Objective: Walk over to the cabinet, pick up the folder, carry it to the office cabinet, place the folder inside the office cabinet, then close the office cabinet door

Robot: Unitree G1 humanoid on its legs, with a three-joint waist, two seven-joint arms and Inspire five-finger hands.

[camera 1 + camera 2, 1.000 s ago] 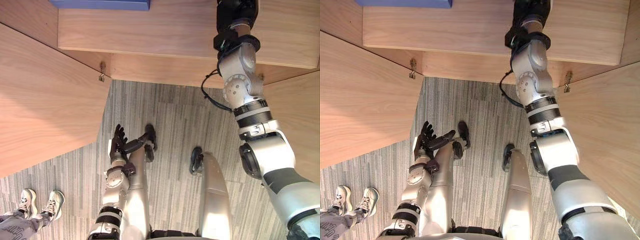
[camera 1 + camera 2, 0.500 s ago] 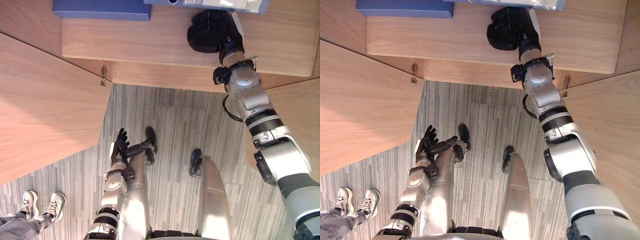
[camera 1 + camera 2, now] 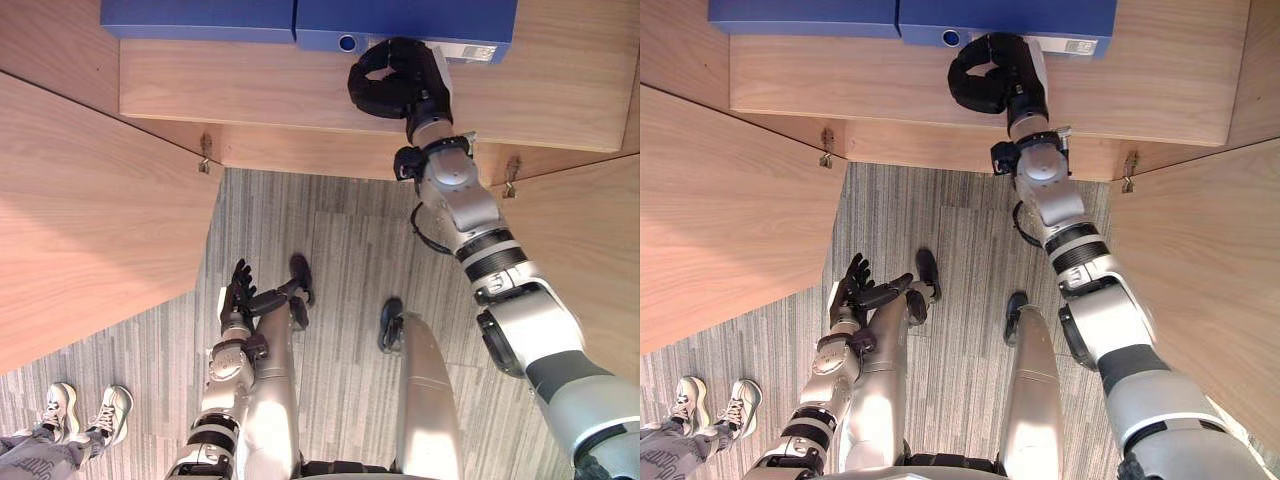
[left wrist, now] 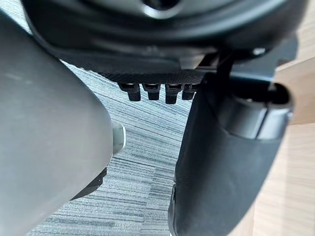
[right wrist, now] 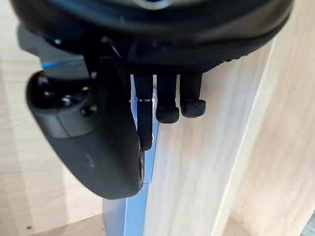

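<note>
Nearest us, our left hand (image 3: 238, 292) hangs by the leg, fingers loosely spread. Farther out, our right hand (image 3: 390, 80) reaches onto the shelf (image 3: 250, 85) of the office cabinet (image 3: 90, 200). Its thumb and curled fingers rest against the near edge of the blue folder (image 3: 420, 18), which lies on the shelf just beside a second folder (image 3: 195, 18).

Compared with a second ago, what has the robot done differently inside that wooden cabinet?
The right arm drew back from deep in the cabinet; the right hand now sits at the shelf, curled against the front edge of a second blue folder, newly in sight beside the first blue folder. The left hand stayed open and low; the cabinet doors stayed open.
</note>
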